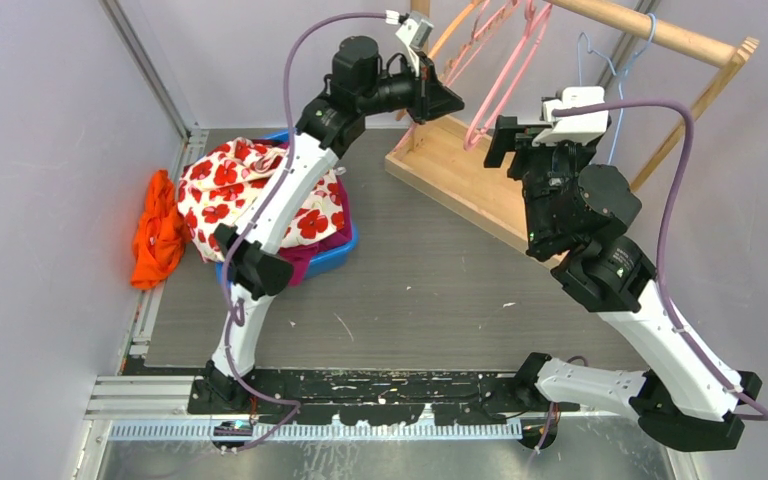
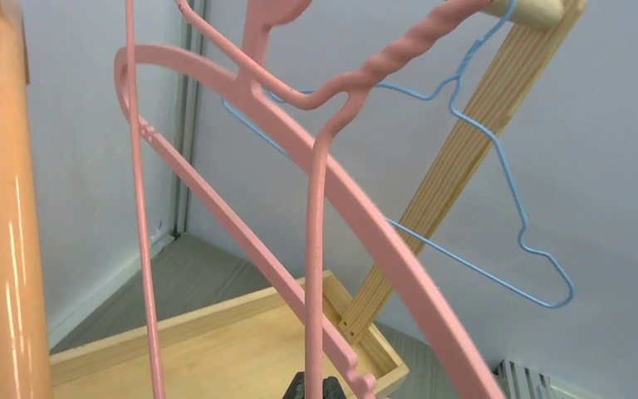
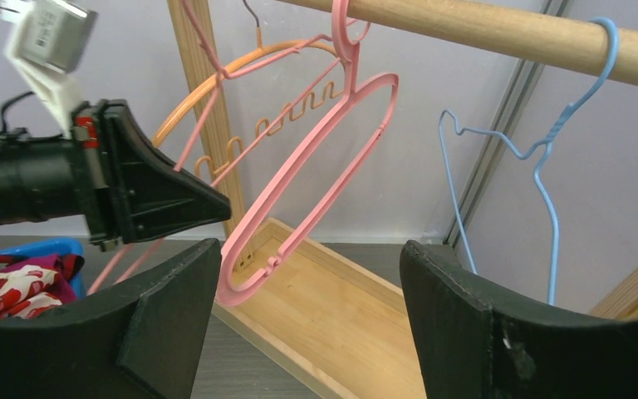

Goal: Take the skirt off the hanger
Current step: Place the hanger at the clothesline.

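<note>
Our left gripper (image 2: 309, 387) reaches up to the rack (image 3: 482, 29), its fingers pressed together on the thin stem of a pink wire hanger (image 2: 314, 249). Our right gripper (image 3: 309, 266) faces the same rack with its fingers spread wide, holding nothing, near a thicker pink hanger (image 3: 234, 293). The skirt (image 1: 222, 180), white with red flowers, lies heaped in the blue bin (image 1: 338, 256) on the left, well apart from the hangers, beside an orange cloth (image 1: 158, 235).
</note>
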